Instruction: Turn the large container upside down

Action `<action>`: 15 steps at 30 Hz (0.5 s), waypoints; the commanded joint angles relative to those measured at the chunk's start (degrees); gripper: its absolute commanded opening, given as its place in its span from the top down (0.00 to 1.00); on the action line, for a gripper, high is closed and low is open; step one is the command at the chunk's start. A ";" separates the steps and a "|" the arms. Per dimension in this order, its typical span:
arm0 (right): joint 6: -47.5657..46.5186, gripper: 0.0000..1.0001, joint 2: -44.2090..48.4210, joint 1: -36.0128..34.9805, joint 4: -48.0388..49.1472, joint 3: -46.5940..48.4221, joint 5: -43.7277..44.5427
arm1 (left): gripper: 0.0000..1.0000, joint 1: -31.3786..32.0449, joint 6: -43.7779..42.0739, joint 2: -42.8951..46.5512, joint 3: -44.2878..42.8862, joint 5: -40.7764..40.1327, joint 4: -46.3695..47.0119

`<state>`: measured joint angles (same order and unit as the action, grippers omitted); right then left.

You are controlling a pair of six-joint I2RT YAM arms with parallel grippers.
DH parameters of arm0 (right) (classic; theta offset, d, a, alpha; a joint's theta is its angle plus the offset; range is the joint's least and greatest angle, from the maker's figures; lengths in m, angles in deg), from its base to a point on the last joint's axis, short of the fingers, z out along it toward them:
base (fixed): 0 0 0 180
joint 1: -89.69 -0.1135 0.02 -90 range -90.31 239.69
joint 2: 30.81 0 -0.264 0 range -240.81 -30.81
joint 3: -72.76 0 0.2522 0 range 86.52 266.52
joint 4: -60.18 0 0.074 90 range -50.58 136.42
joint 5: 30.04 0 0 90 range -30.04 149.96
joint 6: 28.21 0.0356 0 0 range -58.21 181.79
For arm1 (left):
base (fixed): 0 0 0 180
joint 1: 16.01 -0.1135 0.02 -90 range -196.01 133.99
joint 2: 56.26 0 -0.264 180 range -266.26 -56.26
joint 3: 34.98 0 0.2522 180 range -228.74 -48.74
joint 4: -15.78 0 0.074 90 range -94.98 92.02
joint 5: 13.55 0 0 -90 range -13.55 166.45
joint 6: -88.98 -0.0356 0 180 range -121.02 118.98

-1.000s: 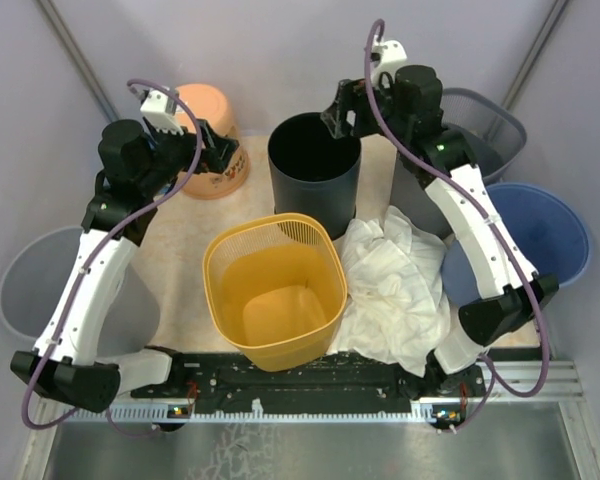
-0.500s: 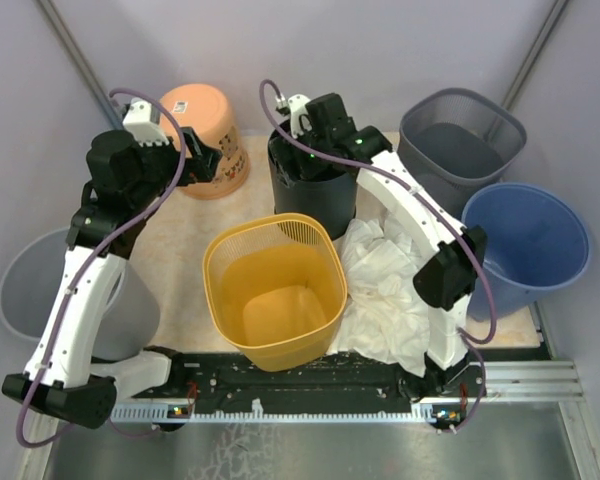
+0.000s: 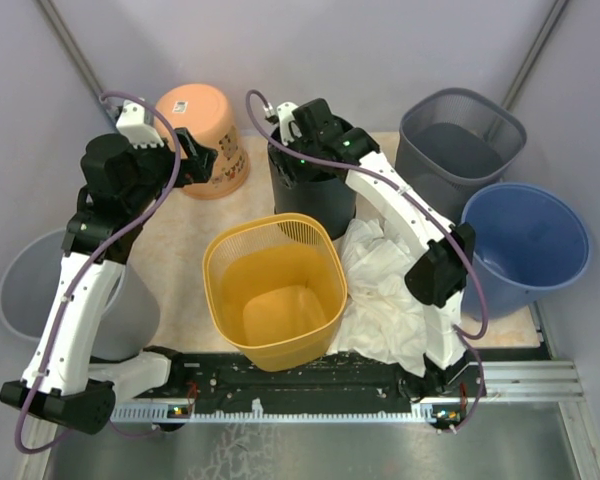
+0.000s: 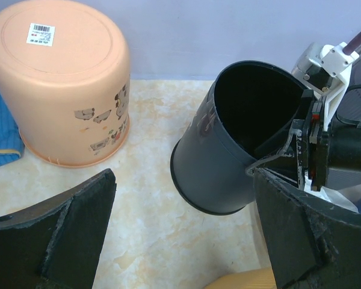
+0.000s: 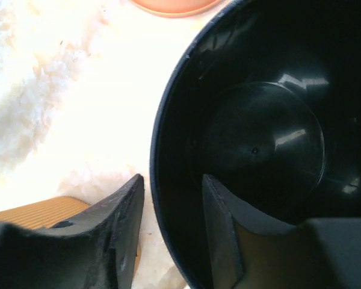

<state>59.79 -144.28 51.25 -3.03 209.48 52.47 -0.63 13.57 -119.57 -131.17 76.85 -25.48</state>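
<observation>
Behind the yellow basket [image 3: 242, 300], the black container [image 3: 315, 208] is standing upright. It is looking light, stiff and slick, so we are taking its rim. Our right gripper [image 5: 171, 180], off to its right a second ago, is now straddling that rim half closed, with the hold unclear. Our left gripper [image 4: 185, 174] is hanging wide open and empty.

The large container [image 3: 310, 205] is plain black. Far left, the peach bucket [image 3: 202, 135] carries small cartoon prints; the near basket [image 3: 230, 300] is yellow mesh.

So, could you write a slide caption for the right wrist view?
Right gripper straddles the rim of the upright black bin, one jaw inside, one outside.
</observation>
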 commanded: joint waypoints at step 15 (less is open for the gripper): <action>2.05 1.00 -7.31 -1.95 -3.36 11.69 7.12 | 0.01 0.00 1.12 2.09 2.53 -0.09 2.91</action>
<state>60.45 -149.15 49.92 -4.87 213.83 54.31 -0.63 13.65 -118.89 -129.60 76.85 -24.98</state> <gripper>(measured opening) 0.095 0.994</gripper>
